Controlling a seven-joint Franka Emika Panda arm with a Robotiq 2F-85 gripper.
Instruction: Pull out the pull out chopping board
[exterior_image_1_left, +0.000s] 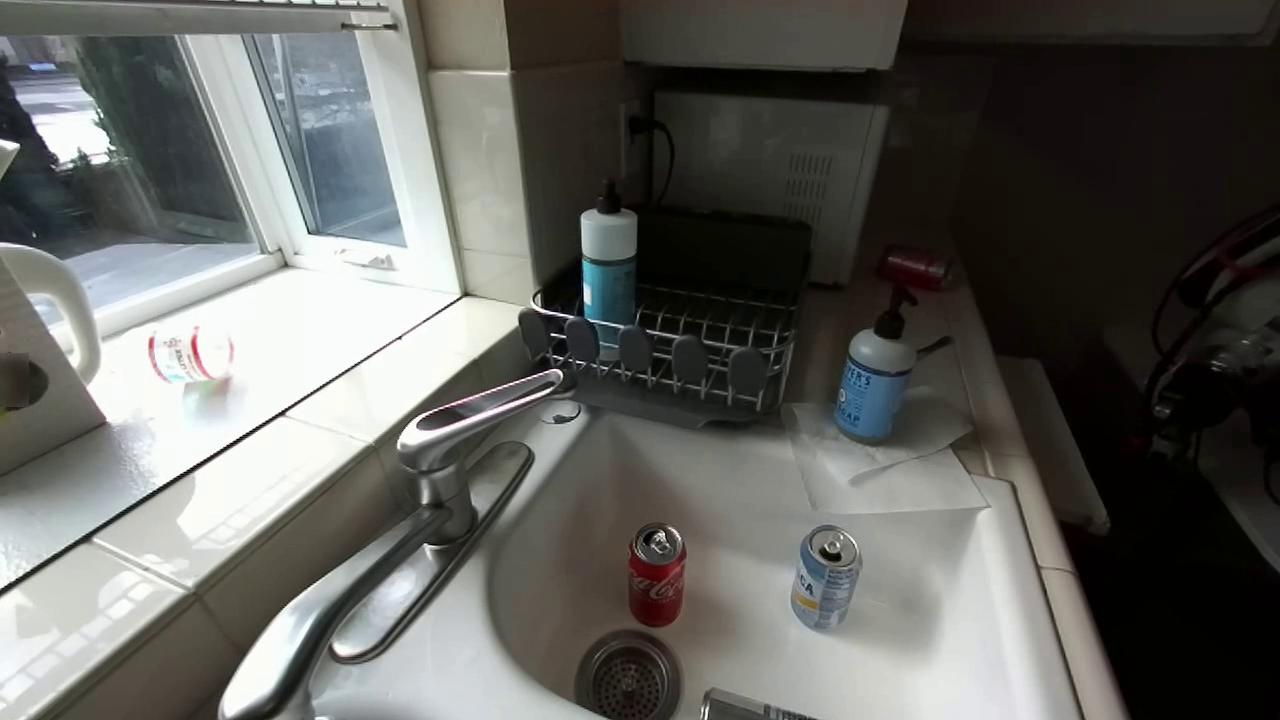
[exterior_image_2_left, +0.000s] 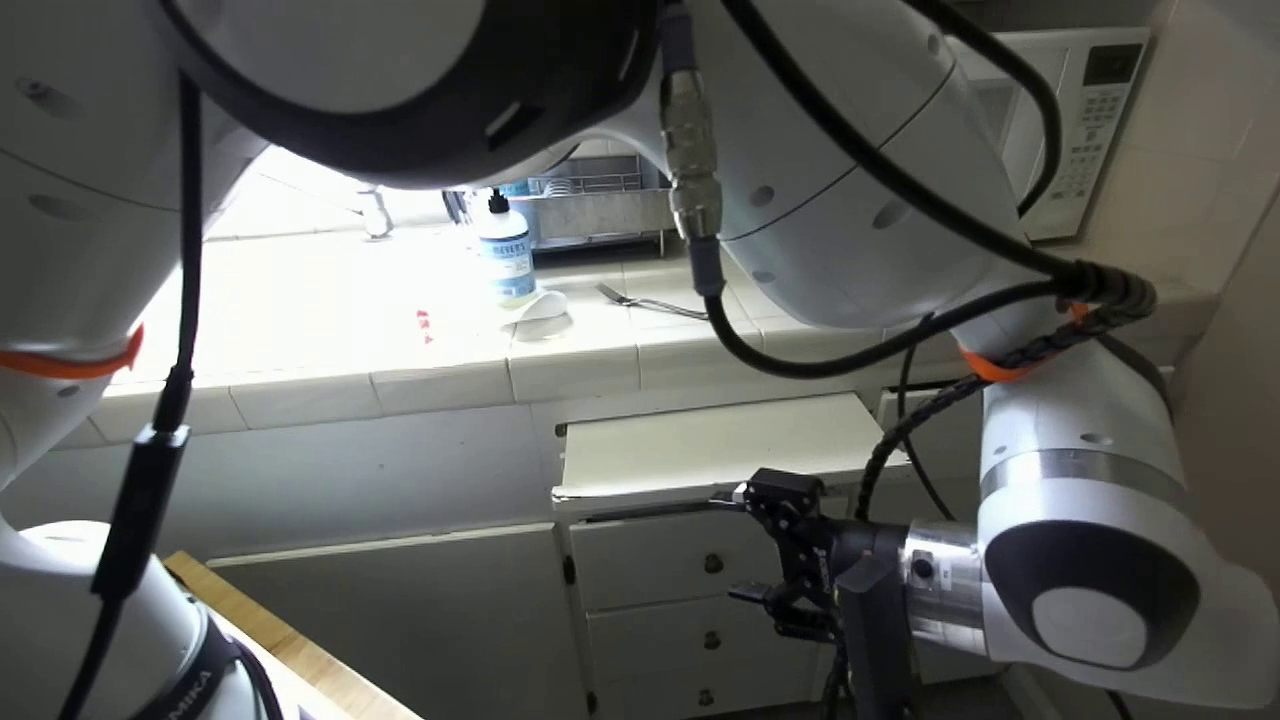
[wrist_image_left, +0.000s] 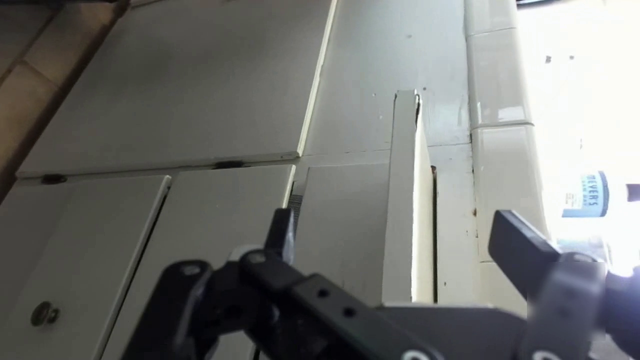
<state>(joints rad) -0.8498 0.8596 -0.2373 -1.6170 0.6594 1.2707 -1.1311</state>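
Observation:
The pull-out chopping board (exterior_image_2_left: 715, 440) is a flat white board sticking out from the cabinet under the counter, above the drawers. In an exterior view its side also shows beyond the counter edge (exterior_image_1_left: 1052, 440). In the wrist view its front edge (wrist_image_left: 400, 200) runs upright in the picture, between the two black fingers. My gripper (exterior_image_2_left: 737, 546) is wide open and holds nothing. It is at the board's front, upper finger near the height of the front edge, lower finger before the drawers. In the wrist view the gripper (wrist_image_left: 399, 227) shows no contact with the board; its own body hides the board's near end.
Drawers with round knobs (exterior_image_2_left: 690, 560) sit below the board. The tiled counter (exterior_image_2_left: 440, 390) overhangs above it, bearing a soap bottle (exterior_image_2_left: 507, 258) and a fork (exterior_image_2_left: 650, 302). A wood-edged table (exterior_image_2_left: 280, 645) stands beside the robot base. Cans stand in the sink (exterior_image_1_left: 730, 650).

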